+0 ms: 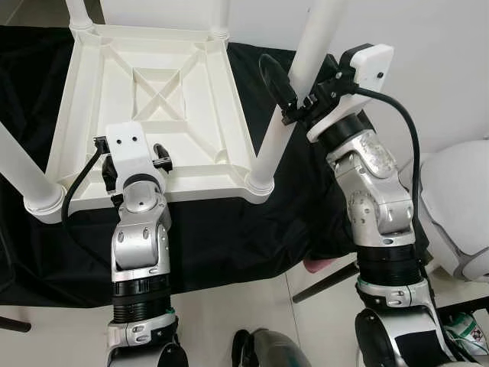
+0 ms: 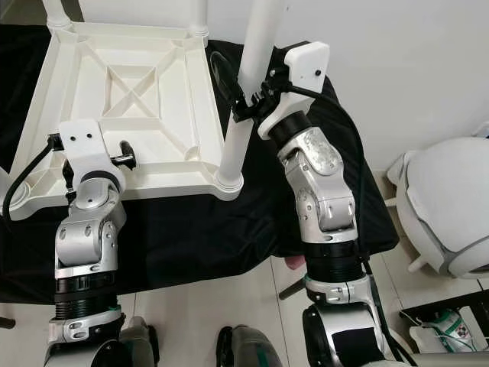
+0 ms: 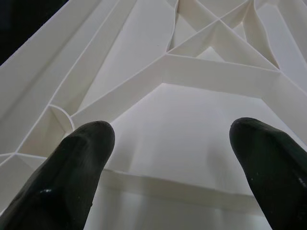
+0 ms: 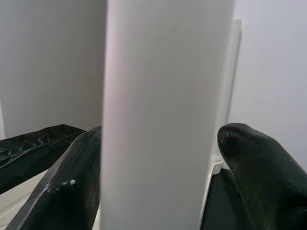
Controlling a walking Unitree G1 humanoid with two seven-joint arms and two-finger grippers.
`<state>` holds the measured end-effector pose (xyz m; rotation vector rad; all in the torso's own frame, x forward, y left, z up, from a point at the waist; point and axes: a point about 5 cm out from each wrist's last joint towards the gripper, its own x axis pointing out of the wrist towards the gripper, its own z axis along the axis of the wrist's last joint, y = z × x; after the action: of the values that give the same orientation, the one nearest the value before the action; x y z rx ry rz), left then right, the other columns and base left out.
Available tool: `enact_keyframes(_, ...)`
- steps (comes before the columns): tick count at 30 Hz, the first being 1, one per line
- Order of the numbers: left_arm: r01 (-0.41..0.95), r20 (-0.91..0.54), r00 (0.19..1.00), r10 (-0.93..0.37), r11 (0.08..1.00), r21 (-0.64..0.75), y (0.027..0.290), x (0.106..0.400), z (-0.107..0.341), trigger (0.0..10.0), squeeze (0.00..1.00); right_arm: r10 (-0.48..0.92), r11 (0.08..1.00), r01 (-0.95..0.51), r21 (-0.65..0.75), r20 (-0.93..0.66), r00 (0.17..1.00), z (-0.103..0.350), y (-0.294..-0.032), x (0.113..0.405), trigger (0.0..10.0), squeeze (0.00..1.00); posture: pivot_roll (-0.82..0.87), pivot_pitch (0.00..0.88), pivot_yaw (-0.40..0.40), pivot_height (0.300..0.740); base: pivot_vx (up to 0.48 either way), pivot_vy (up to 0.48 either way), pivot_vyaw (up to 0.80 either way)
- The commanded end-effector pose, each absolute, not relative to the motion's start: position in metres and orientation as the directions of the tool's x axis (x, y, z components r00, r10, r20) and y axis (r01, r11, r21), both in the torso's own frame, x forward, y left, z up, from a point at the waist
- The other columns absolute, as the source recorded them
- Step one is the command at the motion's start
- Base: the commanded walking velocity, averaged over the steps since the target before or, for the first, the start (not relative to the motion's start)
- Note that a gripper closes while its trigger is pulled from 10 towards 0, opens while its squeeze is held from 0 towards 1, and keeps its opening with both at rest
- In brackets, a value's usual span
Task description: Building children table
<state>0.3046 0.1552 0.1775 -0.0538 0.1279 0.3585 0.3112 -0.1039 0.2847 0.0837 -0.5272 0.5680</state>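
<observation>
On the far left a white leg [image 1: 19,164] already stands in its corner socket of the upturned white tabletop [image 1: 84,84], which lies ribbed side up on a black cloth [image 1: 229,237] spread over a table. Just inboard of that corner the left gripper [image 3: 170,143] hovers low over the near edge of the tabletop, its two black fingers [image 3: 72,167] spread apart with nothing between them — the left wrist view looks at a slant across the cross-braced ribs. Further right, at the near right corner, another leg [image 1: 294,92] rises from its socket [image 1: 260,183], and the right gripper [image 1: 294,95] is set around this leg part-way up; in the right wrist view one finger [image 4: 72,182] lies against the shaft and the other [image 4: 254,163] seems slightly off it, so the pincer brackets the leg, though whether it truly clamps I cannot tell. Two more legs stand at the far corners. At the far right a white rounded object [image 1: 458,214] sits on the pale floor, well apart from the work. The step in hand looks like seating the near right leg; the next move probably calls for a firm straight push or twist into the socket while the left arm steadies the top.
</observation>
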Motion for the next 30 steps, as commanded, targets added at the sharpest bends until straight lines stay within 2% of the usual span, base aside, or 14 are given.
enact_keyframes(1,-0.468,-0.158,0.875,0.457,0.883,-0.039,0.161,0.300,0.171,10.0,0.00,0.483,0.847,-0.527,-0.074,0.521,0.704,0.293,-0.109,0.309,10.0,0.00,-0.03,0.049,-0.107,0.740,0.000,0.000,0.00)
enact_keyframes(6,-0.489,-0.136,0.867,0.479,0.870,-0.055,0.162,0.300,0.174,10.0,0.00,0.482,0.845,-0.530,-0.069,0.526,0.700,0.295,-0.109,0.308,10.0,0.00,-0.03,0.048,-0.105,0.740,0.000,0.000,0.00)
enact_keyframes(10,-0.472,-0.024,0.881,0.472,0.878,-0.082,0.163,0.301,0.183,10.0,0.00,0.480,0.842,-0.536,-0.058,0.535,0.695,0.297,-0.109,0.307,10.0,0.00,-0.03,0.048,-0.105,0.740,0.000,0.000,0.00)
enact_keyframes(13,-0.403,0.056,0.909,0.412,0.907,-0.121,0.161,0.304,0.187,10.0,0.00,0.480,0.842,-0.538,-0.053,0.530,0.699,0.296,-0.109,0.308,10.0,0.00,-0.03,0.054,-0.105,0.740,0.000,0.000,0.00)
enact_keyframes(18,-0.328,0.183,0.921,0.343,0.939,-0.107,0.164,0.307,0.194,10.0,0.00,0.482,0.847,-0.528,-0.060,0.503,0.717,0.289,-0.114,0.310,10.0,0.00,-0.03,0.066,-0.102,0.740,0.000,0.000,0.00)
enact_keyframes(22,-0.311,0.213,0.920,0.329,0.944,-0.113,0.165,0.309,0.194,10.0,0.00,0.482,0.849,-0.526,-0.060,0.497,0.721,0.289,-0.116,0.309,9.7,0.00,-0.04,0.066,-0.101,0.740,0.000,0.000,0.00)
enact_keyframes(23,-0.309,0.218,0.919,0.327,0.944,-0.114,0.164,0.309,0.193,10.0,0.00,0.482,0.849,-0.524,-0.063,0.500,0.720,0.289,-0.117,0.309,4.5,0.00,-0.04,0.068,-0.097,0.740,0.000,0.000,0.00)
enact_keyframes(25,-0.308,0.222,0.919,0.326,0.945,-0.114,0.164,0.310,0.192,10.0,0.00,0.481,0.850,-0.523,-0.065,0.501,0.719,0.289,-0.117,0.309,4.5,0.00,-0.04,0.068,-0.097,0.740,0.000,0.000,0.00)
enact_keyframes(26,-0.309,0.227,0.917,0.326,0.945,-0.110,0.163,0.311,0.191,10.0,0.00,0.480,0.850,-0.522,-0.065,0.502,0.719,0.290,-0.117,0.309,2.8,0.00,-0.05,0.067,-0.095,0.740,0.000,0.000,0.00)
enact_keyframes(27,-0.309,0.227,0.917,0.326,0.945,-0.110,0.163,0.311,0.191,10.0,0.00,0.480,0.850,-0.522,-0.065,0.502,0.719,0.290,-0.117,0.309,2.8,0.00,-0.05,0.067,-0.095,0.740,0.000,0.000,0.00)
enact_keyframes(28,-0.300,0.235,0.918,0.320,0.947,-0.117,0.161,0.312,0.191,10.0,0.00,0.478,0.851,-0.521,-0.064,0.505,0.719,0.291,-0.118,0.308,0.0,0.00,-0.05,0.067,-0.093,0.740,0.000,0.000,0.00)
enact_keyframes(30,-0.296,0.240,0.918,0.316,0.948,-0.118,0.160,0.315,0.191,10.0,0.00,0.474,0.853,-0.518,-0.062,0.506,0.720,0.291,-0.120,0.308,0.0,0.00,-0.06,0.068,-0.092,0.740,0.000,0.000,0.00)
